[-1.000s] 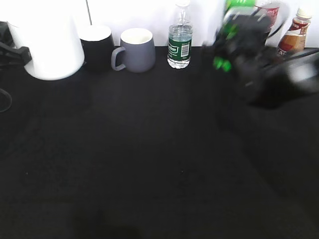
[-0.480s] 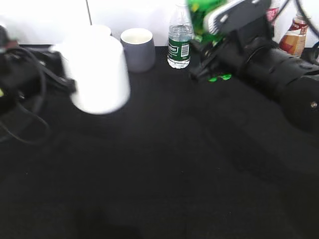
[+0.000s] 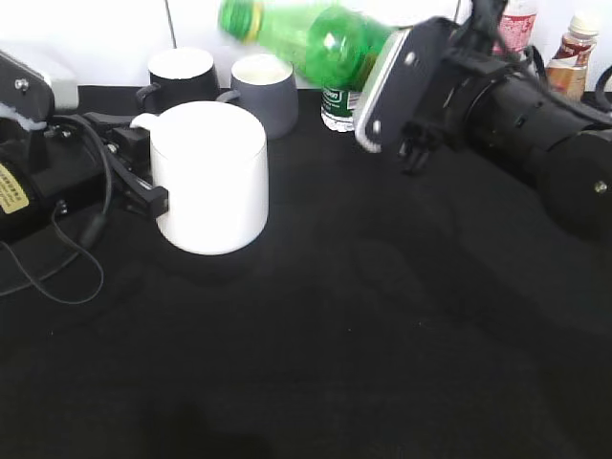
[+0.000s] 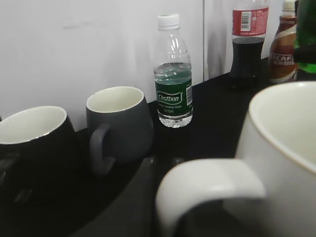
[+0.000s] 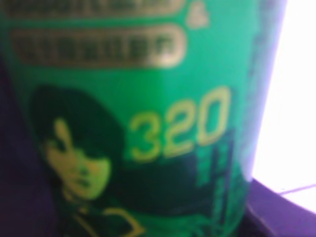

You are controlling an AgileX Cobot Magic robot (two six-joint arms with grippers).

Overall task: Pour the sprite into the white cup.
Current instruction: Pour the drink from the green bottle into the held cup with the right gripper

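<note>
The sprite (image 3: 316, 43) is lying nearly on its side in the air, up above the worktop (image 3: 363, 325), its yellow neck ring pointing left and sitting higher than the white cup (image 3: 212, 177). The bottle's neck is hanging above and a little behind the cup's mouth, over the grey mug (image 3: 263, 91). The right gripper (image 3: 402, 81) is carrying the bottle by its lower body; its jaws are pinching the sprite, whose green-and-yellow label (image 5: 128, 123) is filling the whole right wrist view.

The white cup is being held upright above the worktop, left of centre. The left gripper (image 3: 134, 177) is reaching in from the left, its jaws closed on the cup's handle (image 4: 207, 192).

Behind the cup, along the back edge, the black mug (image 3: 180, 76) and the grey mug are sitting side by side. Right of them the small water bottle (image 4: 173, 74) is standing upright, partly hidden by the sprite in the exterior view. Farther right, the cola bottle (image 4: 248, 42) and a brown bottle (image 3: 574, 53) are standing against the white wall.
</note>
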